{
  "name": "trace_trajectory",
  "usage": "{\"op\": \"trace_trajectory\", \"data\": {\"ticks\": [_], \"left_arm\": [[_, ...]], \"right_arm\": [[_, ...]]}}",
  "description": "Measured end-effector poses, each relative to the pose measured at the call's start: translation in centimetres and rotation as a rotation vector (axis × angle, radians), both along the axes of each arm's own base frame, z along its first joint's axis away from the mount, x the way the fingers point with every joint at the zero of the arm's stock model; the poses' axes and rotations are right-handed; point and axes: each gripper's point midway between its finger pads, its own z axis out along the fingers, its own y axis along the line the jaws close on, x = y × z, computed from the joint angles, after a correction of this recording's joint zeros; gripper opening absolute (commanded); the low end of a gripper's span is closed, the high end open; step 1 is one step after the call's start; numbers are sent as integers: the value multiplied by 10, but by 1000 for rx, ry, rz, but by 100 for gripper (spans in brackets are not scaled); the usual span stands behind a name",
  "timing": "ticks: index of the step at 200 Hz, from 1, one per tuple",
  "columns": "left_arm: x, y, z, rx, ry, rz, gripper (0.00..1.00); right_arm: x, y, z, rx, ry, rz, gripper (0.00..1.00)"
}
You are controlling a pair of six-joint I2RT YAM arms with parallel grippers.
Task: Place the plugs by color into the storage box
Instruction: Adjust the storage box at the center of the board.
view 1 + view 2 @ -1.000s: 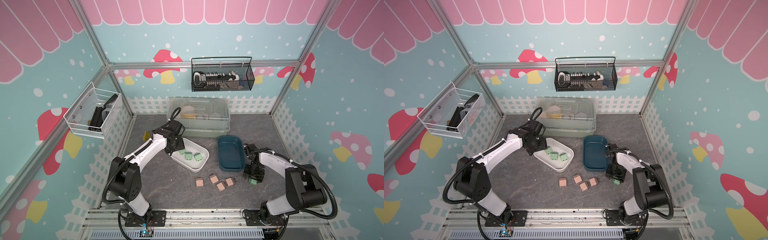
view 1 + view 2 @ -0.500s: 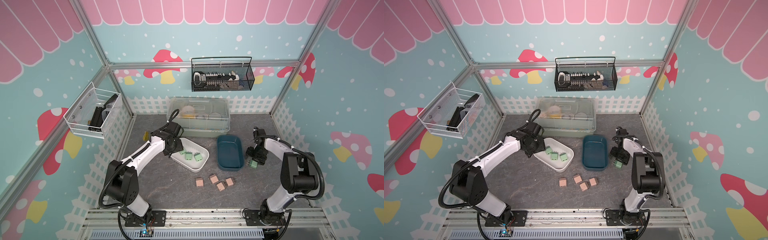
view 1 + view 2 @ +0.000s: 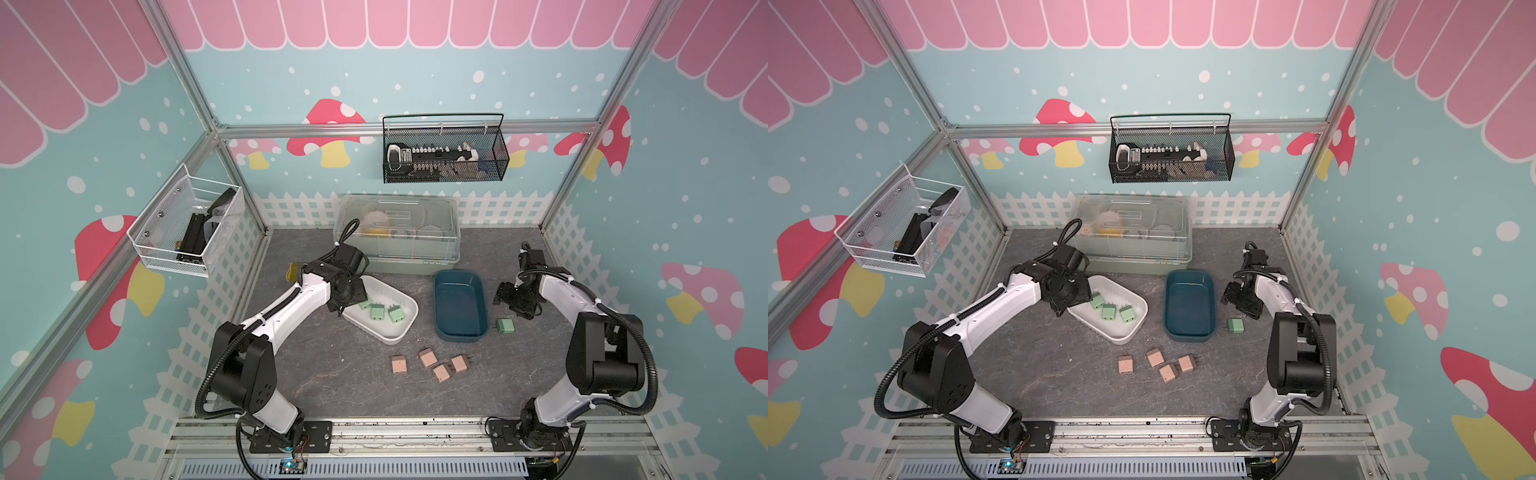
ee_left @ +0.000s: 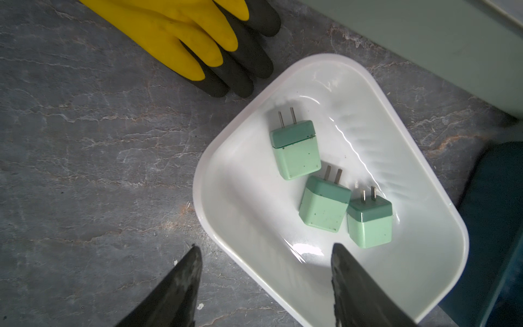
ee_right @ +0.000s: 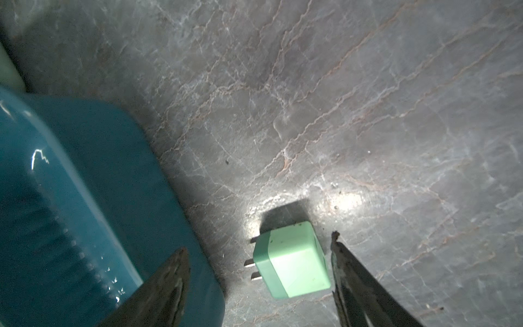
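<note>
Dropped from the right tool (image 5: 259, 241), now open and empty, a green plug (image 3: 505, 326) lies beside the teal tub (image 3: 459, 333); the left tool (image 4: 266, 247) hangs open over the white tub (image 4: 198, 192) rim.

Jaws apart on bent left arm (image 3: 291, 304) and right arm (image 3: 562, 292).

open tabletop (image 3: 332, 386) around pink plugs (image 3: 427, 358), teal tub (image 3: 459, 307) just beside lone green plug (image 3: 505, 326), lidded box (image 3: 399, 232) behind

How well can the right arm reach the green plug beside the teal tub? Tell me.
Probably yes: the green plug lies alone just outside the teal tub, and the right gripper hangs close over it, jaws open, with nothing between.
</note>
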Motion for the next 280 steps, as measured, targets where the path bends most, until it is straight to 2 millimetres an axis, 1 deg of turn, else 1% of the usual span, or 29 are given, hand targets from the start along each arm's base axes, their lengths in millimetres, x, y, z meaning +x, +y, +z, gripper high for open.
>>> {"op": "trace_trajectory", "data": {"ticks": [18,38,52,83,96,116,139,160,191,210,246,268,280], "left_arm": [[0,0,0,0,0,0,69],[-1,-4,0,0,-1,-10,69],[1,-9,2,-2,-6,-22,69],[7,-16,3,-6,-13,-33,69],[8,-17,1,-6,-13,-33,69],[11,-18,-3,-6,-9,-32,69],[16,-21,-7,-13,-14,-23,69],[21,-24,-8,-27,-26,-13,69],[26,-27,-8,-45,-44,-1,69],[28,-28,-7,-52,-53,4,69],[28,-29,-7,-55,-54,9,69],[28,-26,-6,-52,-48,16,70],[31,-20,-4,-50,-50,28,71]], "right_arm": [[10,5,-5,30,-10,15,76],[16,12,-15,72,0,29,75],[17,16,-20,94,10,34,76],[13,17,-23,103,18,34,75],[4,16,-27,95,38,26,76],[-19,14,-28,78,74,6,75],[-48,13,-23,68,93,-6,76],[-66,14,-17,69,99,-8,76],[-75,14,-6,63,85,-5,75],[-78,12,-5,48,92,3,75],[-92,10,-17,26,136,19,70],[-98,9,-25,18,169,32,63],[-99,8,-28,15,179,42,59]]}}
